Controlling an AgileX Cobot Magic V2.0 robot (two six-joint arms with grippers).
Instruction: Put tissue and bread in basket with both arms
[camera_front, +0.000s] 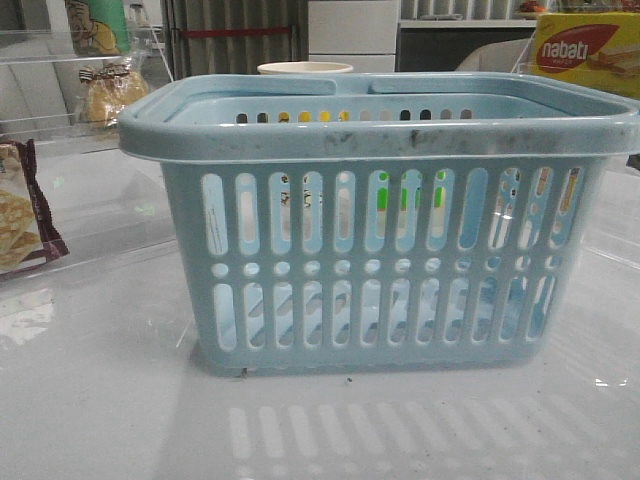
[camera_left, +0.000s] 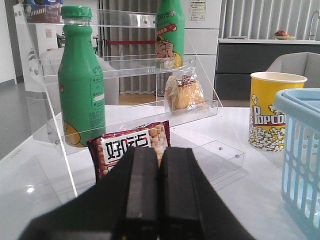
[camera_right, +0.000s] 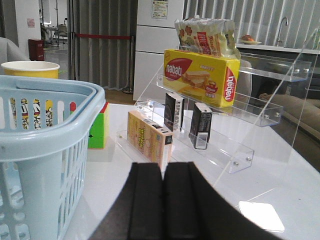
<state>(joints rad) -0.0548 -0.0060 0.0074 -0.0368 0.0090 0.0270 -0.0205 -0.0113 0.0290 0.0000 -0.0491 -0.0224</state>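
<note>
The light-blue basket (camera_front: 380, 135) stands mid-table and fills the front view; neither gripper shows there. The bread (camera_left: 184, 95), golden buns in a clear bag with a bow, sits on the left acrylic shelf (camera_left: 200, 107) and is also seen as the bread (camera_front: 108, 90) at back left. My left gripper (camera_left: 160, 152) is shut and empty, well short of that shelf, with the basket (camera_left: 300, 150) beside it. Two small dark tissue packs (camera_right: 173, 111) (camera_right: 201, 125) stand on the right shelf. My right gripper (camera_right: 163, 167) is shut and empty, beside the basket (camera_right: 40, 145).
Left shelf: two green bottles (camera_left: 81, 75) and a maroon-edged cracker packet (camera_left: 132, 147) low in front. A popcorn cup (camera_left: 272, 110) stands behind the basket. Right shelf: yellow nabati box (camera_right: 202, 75), snack bag, pale carton (camera_right: 147, 137). A coloured cube (camera_right: 98, 127) sits by the basket.
</note>
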